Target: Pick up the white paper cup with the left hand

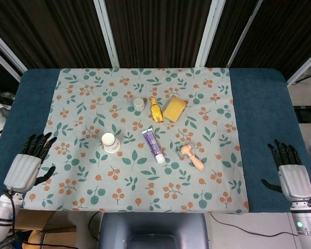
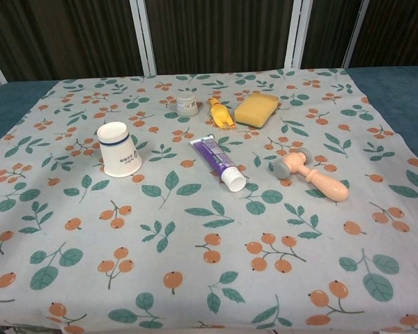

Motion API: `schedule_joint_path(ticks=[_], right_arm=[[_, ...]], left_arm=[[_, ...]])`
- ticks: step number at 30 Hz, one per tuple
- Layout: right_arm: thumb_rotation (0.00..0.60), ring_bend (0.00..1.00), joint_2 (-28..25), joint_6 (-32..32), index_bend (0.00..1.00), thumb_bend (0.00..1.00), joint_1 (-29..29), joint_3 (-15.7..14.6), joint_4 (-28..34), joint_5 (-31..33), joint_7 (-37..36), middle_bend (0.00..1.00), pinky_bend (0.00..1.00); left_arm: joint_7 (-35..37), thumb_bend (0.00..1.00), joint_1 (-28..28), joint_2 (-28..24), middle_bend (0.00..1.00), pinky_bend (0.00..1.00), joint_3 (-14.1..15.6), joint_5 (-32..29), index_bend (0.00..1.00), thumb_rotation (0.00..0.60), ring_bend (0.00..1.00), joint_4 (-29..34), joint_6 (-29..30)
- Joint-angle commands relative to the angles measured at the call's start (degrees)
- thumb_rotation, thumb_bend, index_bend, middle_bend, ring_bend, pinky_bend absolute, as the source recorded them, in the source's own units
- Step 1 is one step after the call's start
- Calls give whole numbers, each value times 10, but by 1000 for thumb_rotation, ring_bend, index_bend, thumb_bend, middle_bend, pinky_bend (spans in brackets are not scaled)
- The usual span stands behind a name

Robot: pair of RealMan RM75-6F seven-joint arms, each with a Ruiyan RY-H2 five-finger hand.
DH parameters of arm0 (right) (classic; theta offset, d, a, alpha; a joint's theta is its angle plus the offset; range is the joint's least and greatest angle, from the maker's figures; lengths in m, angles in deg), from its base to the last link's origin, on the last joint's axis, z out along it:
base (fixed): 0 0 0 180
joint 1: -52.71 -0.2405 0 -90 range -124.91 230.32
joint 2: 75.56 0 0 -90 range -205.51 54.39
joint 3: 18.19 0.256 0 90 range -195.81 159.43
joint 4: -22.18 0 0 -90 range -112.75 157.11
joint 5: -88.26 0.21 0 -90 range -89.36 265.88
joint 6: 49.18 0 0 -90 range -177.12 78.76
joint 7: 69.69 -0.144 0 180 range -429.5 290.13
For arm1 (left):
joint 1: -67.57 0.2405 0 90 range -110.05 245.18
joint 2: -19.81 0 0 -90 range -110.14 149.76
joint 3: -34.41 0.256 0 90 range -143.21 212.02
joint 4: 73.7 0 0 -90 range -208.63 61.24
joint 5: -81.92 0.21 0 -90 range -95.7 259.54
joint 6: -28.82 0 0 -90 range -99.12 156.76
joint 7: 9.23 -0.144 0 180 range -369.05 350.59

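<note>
The white paper cup with a dark blue band near its base stands upside down on the leaf-and-berry patterned cloth that covers the blue bench, its closed base showing from the head view. A small grey jar with a pale lid stands further back, closed, so its contents cannot be told. The left robot hand hovers over the left edge of the cloth with its dark fingers spread apart, holding nothing and well apart from the cup, which sits left of centre on the cloth. The right robot hand hangs over the blue strip at the bench's right side, fingers likewise spread and empty. Beside the jar lie a yellow rubber chicken toy and a yellow sponge block; nearer the front lie a purple-and-white tube with a white cap and a wooden-handled roller with grey wheels.
</note>
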Motion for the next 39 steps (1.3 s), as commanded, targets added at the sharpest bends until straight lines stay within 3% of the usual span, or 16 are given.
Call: schedule_joint_path(ticks=[1,7,10,14,18,23,27,33,35,39], right_arm=[[600,0,0,-2,0,217,0,-1,1,1,1,0,0],[600,0,1,-1,0,217,2,-1,-2,4,-2,0,0],[600,0,0,2,0,217,4,0,-3,7,-3,0,0],[600,0,0,2,0,217,5,0,-4,10,-5,0,0],[600,0,0,2,0,217,6,1,-8,11,-13,0,0],[600,0,-3,10,0,218,10,3,-14,11,-28,0,0],[600,0,-1,6,0,217,12,1,-25,15,-37,0,0],[600,0,2,3,0,217,12,2,-33,18,-45,0,0],[600,0,3,5,0,217,12,3,-38,17,-49,0,0],[600,0,4,4,0,217,11,3,-40,17,-50,0,0]], left_arm=[[-21,327,-95,-14,0,0,-46,-8,0,600,0,40,-107],[-137,329,-193,9,0,0,-80,-78,0,600,0,55,-223],[-223,320,-249,49,0,0,-84,-148,0,600,0,43,-287],[-307,314,-300,96,0,0,-71,-247,0,600,0,20,-326],[-391,308,-343,146,0,0,-43,-335,0,600,0,-19,-326],[-455,303,-383,199,0,0,-11,-396,0,600,0,-73,-311],[-499,303,-409,211,0,0,6,-459,0,600,0,-79,-296],[-522,301,-426,215,0,0,18,-496,0,600,0,-78,-279],[-562,301,-440,220,0,0,37,-530,0,600,0,-85,-262],[-604,303,-459,231,0,0,49,-580,0,600,0,-87,-228]])
